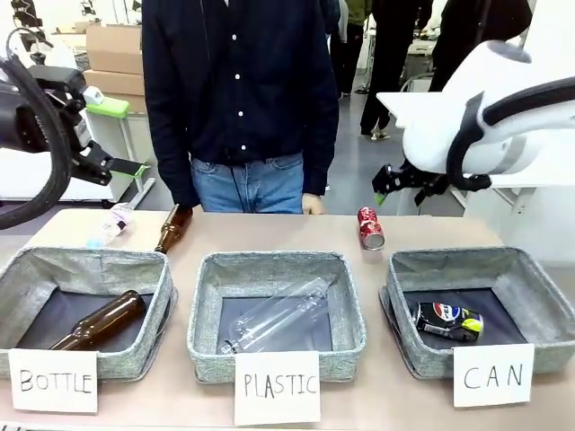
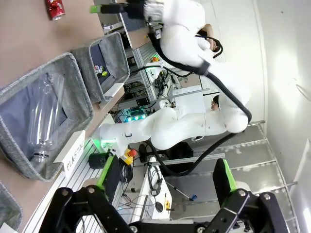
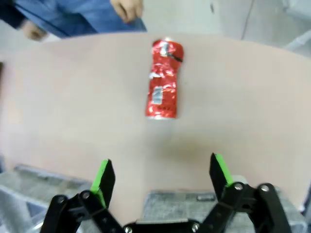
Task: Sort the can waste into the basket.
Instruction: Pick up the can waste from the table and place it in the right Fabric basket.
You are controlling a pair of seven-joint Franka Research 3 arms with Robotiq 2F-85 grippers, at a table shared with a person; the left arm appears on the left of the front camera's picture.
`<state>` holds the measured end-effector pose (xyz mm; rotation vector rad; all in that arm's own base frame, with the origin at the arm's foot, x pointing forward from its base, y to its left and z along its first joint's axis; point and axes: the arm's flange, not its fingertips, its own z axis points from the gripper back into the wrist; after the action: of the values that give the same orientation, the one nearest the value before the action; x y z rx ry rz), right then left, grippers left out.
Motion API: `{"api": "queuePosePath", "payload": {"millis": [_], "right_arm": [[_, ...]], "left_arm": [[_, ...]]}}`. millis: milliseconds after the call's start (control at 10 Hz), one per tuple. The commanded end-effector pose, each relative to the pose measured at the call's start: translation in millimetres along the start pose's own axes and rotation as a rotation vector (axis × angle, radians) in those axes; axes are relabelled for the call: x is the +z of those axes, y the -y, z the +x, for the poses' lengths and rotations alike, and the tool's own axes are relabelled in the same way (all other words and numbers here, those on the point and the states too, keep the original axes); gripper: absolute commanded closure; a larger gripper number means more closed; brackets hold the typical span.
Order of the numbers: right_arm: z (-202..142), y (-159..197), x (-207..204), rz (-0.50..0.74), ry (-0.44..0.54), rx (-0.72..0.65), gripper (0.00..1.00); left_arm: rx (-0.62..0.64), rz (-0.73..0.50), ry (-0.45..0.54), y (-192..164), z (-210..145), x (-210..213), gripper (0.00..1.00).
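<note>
Red can (image 3: 163,80): dented, lying in the upper centre of the frame.
My gripper (image 3: 161,167): jaws spread wide, empty, at the bottom edge.

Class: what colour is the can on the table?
The can is red with white print; right wrist view.

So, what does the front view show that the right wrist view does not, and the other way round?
Front view: the black can lying in the CAN basket, a brown bottle in the BOTTLE basket, a clear bottle in the PLASTIC basket, and the left gripper. Right wrist view: the right gripper seen from behind, plainly open. Both: the red can lying on the table, untouched, past the baskets, and the person's hand at the far edge.
</note>
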<state>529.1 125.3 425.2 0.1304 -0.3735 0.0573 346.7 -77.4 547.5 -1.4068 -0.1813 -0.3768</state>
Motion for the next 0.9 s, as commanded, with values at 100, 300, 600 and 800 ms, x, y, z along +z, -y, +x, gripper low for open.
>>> {"api": "queuePosePath", "payload": {"millis": [100, 300, 600, 800], "right_arm": [[62, -13, -59, -0.058, -0.13, -0.064, 0.0], [78, -16, -101, -0.056, -0.18, -0.061, 0.0], [87, -18, -140, -0.079, -0.252, -0.063, 0.0], [84, -17, -156, -0.095, -0.293, -0.077, 0.0]], "left_arm": [[-0.005, -0.02, 0.008, 4, 1, -1, 0.0], [-0.005, -0.02, 0.008, 4, 1, -1, 0.0], [-0.005, -0.02, 0.008, 4, 1, -1, 0.0], [-0.005, -0.02, 0.008, 4, 1, -1, 0.0]]}}
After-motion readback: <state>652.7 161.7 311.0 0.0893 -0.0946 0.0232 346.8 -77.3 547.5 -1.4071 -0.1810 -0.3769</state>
